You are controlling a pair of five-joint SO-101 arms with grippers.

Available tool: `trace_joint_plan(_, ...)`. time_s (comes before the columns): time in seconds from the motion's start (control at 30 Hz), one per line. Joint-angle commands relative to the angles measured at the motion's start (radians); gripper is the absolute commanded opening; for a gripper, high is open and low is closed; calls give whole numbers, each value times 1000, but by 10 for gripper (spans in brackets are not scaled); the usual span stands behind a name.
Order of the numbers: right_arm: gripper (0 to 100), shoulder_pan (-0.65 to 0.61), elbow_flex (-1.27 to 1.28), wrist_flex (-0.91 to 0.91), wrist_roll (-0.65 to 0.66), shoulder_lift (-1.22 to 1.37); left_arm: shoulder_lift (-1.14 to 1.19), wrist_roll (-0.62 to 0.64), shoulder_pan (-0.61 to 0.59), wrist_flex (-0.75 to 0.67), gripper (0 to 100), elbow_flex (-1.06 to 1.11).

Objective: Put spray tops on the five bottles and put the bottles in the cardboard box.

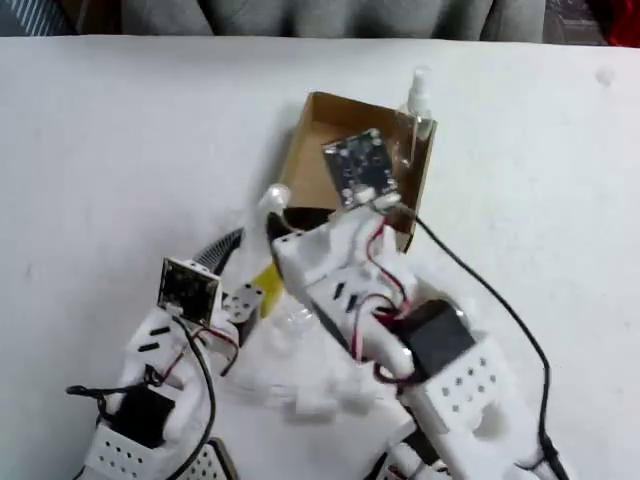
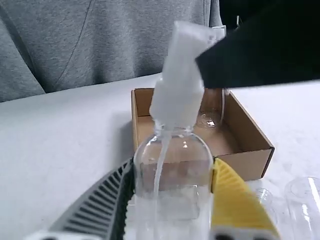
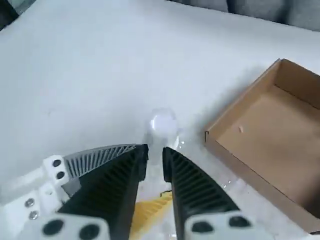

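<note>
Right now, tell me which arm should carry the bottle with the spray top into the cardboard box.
Left. The left gripper is shut on the clear bottle around its body, and the cardboard box lies just ahead of it. The right gripper is only up at the spray top, probably a poorer hold for carrying.

White table [image 1: 100, 130], matte top. Small faint mark [image 1: 603, 75] near its far right corner. Beyond the far edge: creased grey cloth [image 2: 75, 45] along most of it, a red item [image 1: 627, 18] past the right corner, and striped fabric [image 1: 28, 14] past the left corner.
</note>
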Motion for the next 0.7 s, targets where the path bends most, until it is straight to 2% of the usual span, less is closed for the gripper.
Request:
trace_joint_plan(0.0, 15, -8, -54, -35, -5, 116, -13, -14, 1, -32, 20, -9)
trace_joint_plan(0.13, 15, -15, -60, -25, -3, 76, -13, -14, 1, -32, 20, -9)
trace_joint_plan(0.37, 15, -1, -63, 133, 5, -65, -13, -14, 1, -34, 20, -9)
trace_joint_plan(0.5, 15, 82, -58, 269, 84, -116, -13, -8, 1, -38, 20, -9)
trace_joint_plan(0.67, 15, 285, -54, 410, 170, -134, -13, -6, -1, -103, 20, -9)
